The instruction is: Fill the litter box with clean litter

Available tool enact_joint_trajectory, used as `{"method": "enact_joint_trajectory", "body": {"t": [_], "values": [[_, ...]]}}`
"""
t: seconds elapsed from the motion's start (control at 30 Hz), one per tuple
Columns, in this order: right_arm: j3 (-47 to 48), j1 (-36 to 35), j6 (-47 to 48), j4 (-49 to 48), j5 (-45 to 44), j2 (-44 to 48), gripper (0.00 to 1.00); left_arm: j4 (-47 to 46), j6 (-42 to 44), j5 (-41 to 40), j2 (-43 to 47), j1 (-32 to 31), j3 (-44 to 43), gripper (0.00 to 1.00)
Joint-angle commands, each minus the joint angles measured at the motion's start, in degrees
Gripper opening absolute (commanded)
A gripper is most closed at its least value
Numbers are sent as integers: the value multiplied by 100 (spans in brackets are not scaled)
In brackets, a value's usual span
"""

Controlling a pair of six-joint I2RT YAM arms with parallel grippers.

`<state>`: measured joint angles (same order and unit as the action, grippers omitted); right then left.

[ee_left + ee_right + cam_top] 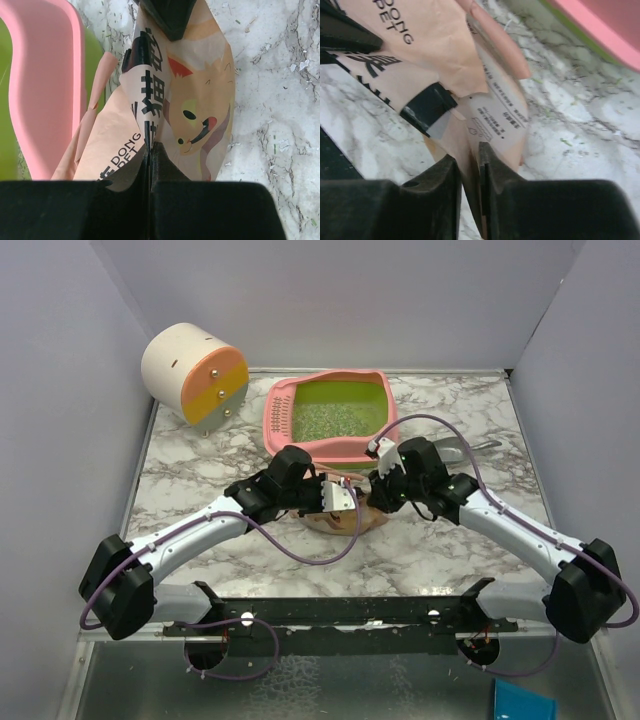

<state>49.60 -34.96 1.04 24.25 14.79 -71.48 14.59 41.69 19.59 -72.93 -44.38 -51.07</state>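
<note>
In the top view, the litter box (283, 405) lies at the far middle of the bench (190, 475), and some clean litter (335, 420) is spread over its green basin. A cream-and-orange cylinder (195, 373) sits at about 10 o'clock from the box, and a grey scoop (472, 448) lies near its 4 o'clock corner. Just short of the box's near rim, at its 6 o'clock, the beige pouch (345, 520) rests between the two arms. The left gripper (345, 502) meets it from 9 o'clock and the right gripper (378, 495) from 3 o'clock. From the left wrist, we see our fingers pressed together on one edge of the pouch, with the cartoon cat facing up. A dark fingertip, most likely the other arm's, touches the far end at 12 o'clock, and the pink rim runs along at 9 o'clock. From the right wrist, the fingers stand almost together with a fold of the pouch loose between them, and the pink rim crosses at 2 o'clock. The pouch's top looks partly torn, with a loose strip hanging free. We judge that the step in hand is gripping the pouch at both ends, to open it or raise it for pouring. The next move calls for the right gripper to close again, and then for both grippers to open.
</note>
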Motion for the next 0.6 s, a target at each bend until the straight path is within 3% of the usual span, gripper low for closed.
{"method": "enact_joint_trajectory", "body": {"t": [0.0, 0.03, 0.1, 0.17, 0.27, 0.3, 0.33, 0.37, 0.43, 0.53, 0.57], "values": [[130, 66, -231, 378, -1228, 324, 30, -290, -9, -471, 455, 27, -62, 0], [129, 64, -250, 413, -1277, 365, 31, -290, -36, -537, 443, 28, -80, 0], [106, 69, -259, 471, -1314, 412, 7, -234, -121, -714, 402, 31, -176, 0], [114, 70, -330, 596, -1296, 391, 1, -155, -167, -805, 347, 30, -274, 0], [130, 69, -563, 709, -1395, 278, 5, -113, -271, -872, 232, 27, -375, 0], [115, 70, -700, 754, -1523, 240, 18, -93, -306, -858, 181, 26, -415, 0], [104, 68, -763, 789, -1587, 205, 16, -65, -342, -845, 129, 26, -454, 0], [110, 75, -820, 844, -1610, 201, 3, -62, -393, -862, 83, 26, -480, 0], [-42, 72, -1029, 690, -1559, 392, 1, -80, -501, -920, 35, 26, -499, 0], [-236, 70, -1540, 445, -2225, 876, 1, -313, -835, -1185, 63, 31, -444, 0], [-261, 73, -1718, 433, -2519, 1022, 18, -353, -898, -1250, 67, 29, -447, 0]]}}
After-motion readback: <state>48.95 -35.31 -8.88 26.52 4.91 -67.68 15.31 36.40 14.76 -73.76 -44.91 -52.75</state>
